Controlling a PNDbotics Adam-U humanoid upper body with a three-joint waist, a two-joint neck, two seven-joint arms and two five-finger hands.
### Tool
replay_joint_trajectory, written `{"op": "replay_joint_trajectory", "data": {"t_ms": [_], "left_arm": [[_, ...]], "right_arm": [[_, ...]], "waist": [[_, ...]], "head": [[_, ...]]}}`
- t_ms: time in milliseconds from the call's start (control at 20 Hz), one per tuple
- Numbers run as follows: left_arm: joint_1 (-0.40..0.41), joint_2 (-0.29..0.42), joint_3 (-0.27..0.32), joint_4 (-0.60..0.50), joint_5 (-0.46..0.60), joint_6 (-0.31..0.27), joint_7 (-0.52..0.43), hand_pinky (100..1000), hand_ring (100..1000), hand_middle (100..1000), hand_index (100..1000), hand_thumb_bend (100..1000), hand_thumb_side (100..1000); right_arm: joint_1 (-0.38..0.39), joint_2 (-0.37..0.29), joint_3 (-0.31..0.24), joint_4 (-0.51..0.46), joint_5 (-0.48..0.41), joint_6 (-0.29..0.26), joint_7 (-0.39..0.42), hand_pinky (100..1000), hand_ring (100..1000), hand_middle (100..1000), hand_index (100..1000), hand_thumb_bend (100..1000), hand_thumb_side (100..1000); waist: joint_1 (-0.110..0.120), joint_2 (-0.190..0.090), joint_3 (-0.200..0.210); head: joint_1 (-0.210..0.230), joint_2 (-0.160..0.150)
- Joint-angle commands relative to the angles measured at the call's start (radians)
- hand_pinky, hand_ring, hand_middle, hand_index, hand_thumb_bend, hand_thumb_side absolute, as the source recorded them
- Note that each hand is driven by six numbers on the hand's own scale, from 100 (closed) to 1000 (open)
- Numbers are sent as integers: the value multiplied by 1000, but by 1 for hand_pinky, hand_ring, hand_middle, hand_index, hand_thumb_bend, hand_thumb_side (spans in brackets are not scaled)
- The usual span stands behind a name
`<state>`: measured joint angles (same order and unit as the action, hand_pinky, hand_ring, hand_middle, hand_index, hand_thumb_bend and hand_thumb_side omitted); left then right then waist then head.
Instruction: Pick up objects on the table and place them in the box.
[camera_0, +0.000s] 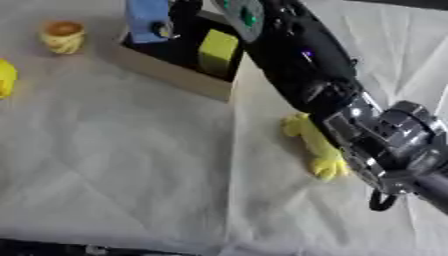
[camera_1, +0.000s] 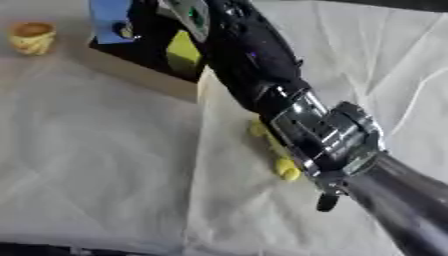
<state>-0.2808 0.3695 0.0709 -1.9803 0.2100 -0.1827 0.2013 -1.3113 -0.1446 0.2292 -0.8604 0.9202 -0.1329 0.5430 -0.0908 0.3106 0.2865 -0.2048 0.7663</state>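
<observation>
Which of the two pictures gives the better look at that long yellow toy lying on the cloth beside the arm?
The left eye view. There the yellow toy shows most of its length, from its upper end to its lower one, just left of the robot's right arm. In the right eye view the arm covers more of it, leaving only a narrow strip and the lower end.

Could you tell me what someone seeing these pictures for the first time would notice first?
The robot's right arm, black with silver joints, cuts across the picture from the lower right toward the box at the top; its hand is partly visible there. Inside the box stands a yellow-green block, and the hand holds a blue thing over the box. A yellow toy lies on the white cloth beside the arm, and a small tan cup sits far left.
</observation>
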Motion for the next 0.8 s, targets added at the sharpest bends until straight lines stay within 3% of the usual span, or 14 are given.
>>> {"op": "replay_joint_trajectory", "data": {"t_ms": [50,300,400,450,500,550,650,800], "left_arm": [[-11,13,3,-20,6,-1,-3,780,831,747,841,100,635],[-12,11,2,-20,8,-1,-4,780,831,747,841,100,637],[-13,11,2,-20,9,-1,-4,780,832,747,841,100,638],[-13,10,2,-20,9,0,-4,780,832,747,841,100,639],[-13,10,1,-20,9,0,-5,780,832,747,841,100,639],[-13,10,1,-20,10,0,-5,780,832,747,841,100,640],[-12,9,0,-20,11,1,-6,780,832,747,841,100,641],[-12,8,-1,-20,11,3,-8,781,833,747,841,100,642]], "right_arm": [[-20,-12,-14,24,43,12,6,728,678,503,645,100,100],[-12,-3,-30,81,103,10,-5,734,702,544,676,100,102],[-10,0,-38,96,128,15,-19,741,739,602,719,100,108],[-9,1,-42,104,144,20,-27,762,800,711,807,100,109],[-8,2,-45,111,158,23,-33,769,813,738,826,100,103],[-7,4,-49,115,166,19,-37,821,904,863,929,111,375],[-7,3,-56,110,171,1,-50,850,958,905,962,162,478],[-10,-3,-61,93,188,-4,-77,856,972,913,964,236,502]], "waist": [[-6,-21,4],[-7,-16,9],[-7,-14,11],[-7,-14,12],[-7,-13,12],[-6,-13,13],[-6,-12,11],[-5,-13,9]], "head": [[-1,4],[-2,4],[-2,4],[-3,4],[-3,4],[-3,4],[-2,4],[-3,4]]}}
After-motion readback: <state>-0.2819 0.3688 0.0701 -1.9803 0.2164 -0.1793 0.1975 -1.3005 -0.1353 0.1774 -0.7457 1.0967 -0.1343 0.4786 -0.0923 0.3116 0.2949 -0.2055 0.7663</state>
